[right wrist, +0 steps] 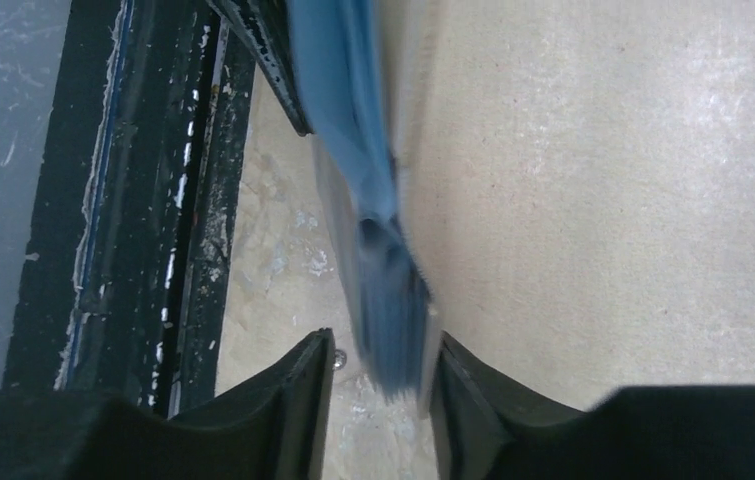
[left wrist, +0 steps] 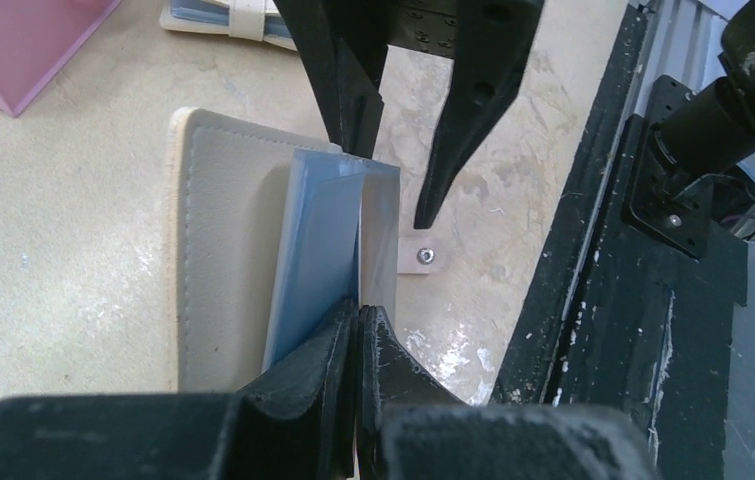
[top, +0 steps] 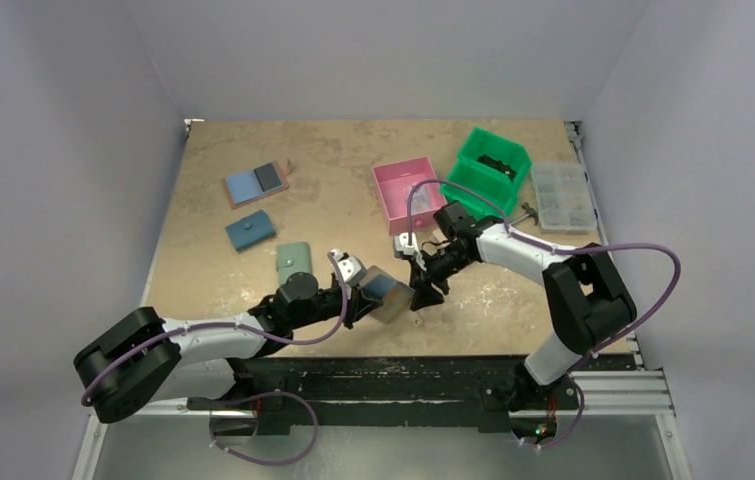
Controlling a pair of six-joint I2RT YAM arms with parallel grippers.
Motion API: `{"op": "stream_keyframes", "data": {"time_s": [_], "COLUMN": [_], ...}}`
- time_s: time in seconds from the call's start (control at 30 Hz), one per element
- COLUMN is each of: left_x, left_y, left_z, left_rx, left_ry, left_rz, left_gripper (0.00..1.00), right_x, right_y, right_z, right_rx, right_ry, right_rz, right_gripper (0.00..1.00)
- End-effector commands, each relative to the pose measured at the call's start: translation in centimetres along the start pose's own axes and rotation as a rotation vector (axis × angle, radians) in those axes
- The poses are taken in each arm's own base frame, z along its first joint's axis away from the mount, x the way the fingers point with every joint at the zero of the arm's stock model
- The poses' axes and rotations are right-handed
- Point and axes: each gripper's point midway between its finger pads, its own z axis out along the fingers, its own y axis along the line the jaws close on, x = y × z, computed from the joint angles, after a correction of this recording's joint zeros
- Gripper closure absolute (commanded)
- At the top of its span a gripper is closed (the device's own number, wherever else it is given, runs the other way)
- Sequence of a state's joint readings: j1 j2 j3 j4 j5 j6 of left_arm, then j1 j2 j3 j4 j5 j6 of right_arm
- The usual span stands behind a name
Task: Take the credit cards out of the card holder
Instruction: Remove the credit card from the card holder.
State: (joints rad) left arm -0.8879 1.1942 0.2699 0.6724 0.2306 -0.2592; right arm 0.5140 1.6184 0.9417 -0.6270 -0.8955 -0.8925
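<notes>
A light stone-patterned table (left wrist: pixel 53 250) is seen from above and from both wrists. At left of centre, the left gripper (left wrist: pixel 358 318) is pressed together on the near edge of the holder's pale blue panel (left wrist: pixel 318 250). By that pinch the holder (left wrist: pixel 223 270) is kept lifted near the front edge of the table, between the two arms. Its beige cover is spread to the left, and its small snap tab (left wrist: pixel 416 257) pokes out to the right. At right, the right gripper (right wrist: pixel 383 345) is set at the far edge of the same blue panel. Its jaws are spread, with the panel's edge between them and a gap on one side, so nothing is clamped.

No cards can be made out; if any remain, they are hidden inside the blue sleeve.

The holder is judged light and floppy, bending at its fold. The sleeve looks thin, smooth and likely slippery. A card would be stiff, thin and slick. It is best taken by its exposed short edge at the sleeve's mouth and drawn straight out, while the holder is pinched elsewhere.

No brand, label or writing can be read.
</notes>
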Motion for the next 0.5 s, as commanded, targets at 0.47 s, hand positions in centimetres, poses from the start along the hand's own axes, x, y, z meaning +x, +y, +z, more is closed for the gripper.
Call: {"op": "stream_keyframes", "data": {"time_s": [0.47], "left_x": [-3.6], "left_y": [-1.2], "left_z": [-1.2], "left_rx": [0.091], "left_ry": [-0.175], "left_rz": [-0.187], "left_gripper": [1.00], "right_x": [-0.7], "right_y": [0.5], "right_z": [-0.6], "right_rx": [-0.145], "right_ry": [0.079], "right_rz": [0.091], "right_gripper": [0.98]}}
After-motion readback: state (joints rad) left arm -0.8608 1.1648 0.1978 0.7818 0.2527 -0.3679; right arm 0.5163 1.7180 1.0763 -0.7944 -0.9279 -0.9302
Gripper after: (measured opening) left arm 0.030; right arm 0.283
